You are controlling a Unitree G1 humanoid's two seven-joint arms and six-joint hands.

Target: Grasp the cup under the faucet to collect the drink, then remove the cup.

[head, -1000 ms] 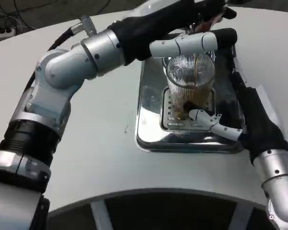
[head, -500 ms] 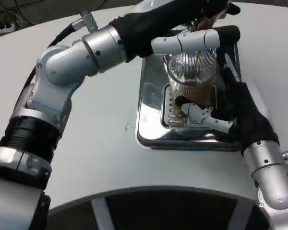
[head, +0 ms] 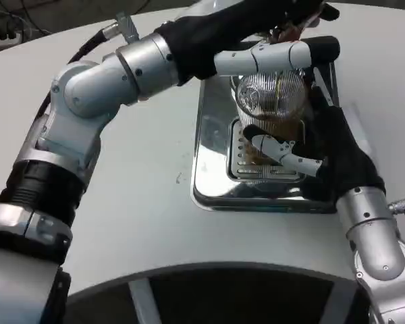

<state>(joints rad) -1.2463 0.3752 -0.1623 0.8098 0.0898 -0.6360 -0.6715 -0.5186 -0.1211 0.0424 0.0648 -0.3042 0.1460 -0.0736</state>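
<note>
Over the last second the right hand [head: 293, 156] had slid in from the tray's [head: 212, 169] near edge until its open fingers were beside the lower part of the cup [head: 270, 111], but the grasp was not yet made. The left hand [head: 283, 57] reached over the cup's rim, its state unclear. The ribbed clear cup stood on the tray's grate on the desk [head: 148, 223], brown drink low inside

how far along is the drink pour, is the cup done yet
Done: the ribbed clear cup sits on the metal drip tray and holds some brown drink low down. In hand: a thin brown stream runs into the cup; the right hand is open around its base, and the left hand reaches over its rim toward the tap, though its grip is hidden. Left: finish filling, then lift the cup off the tray.
</note>
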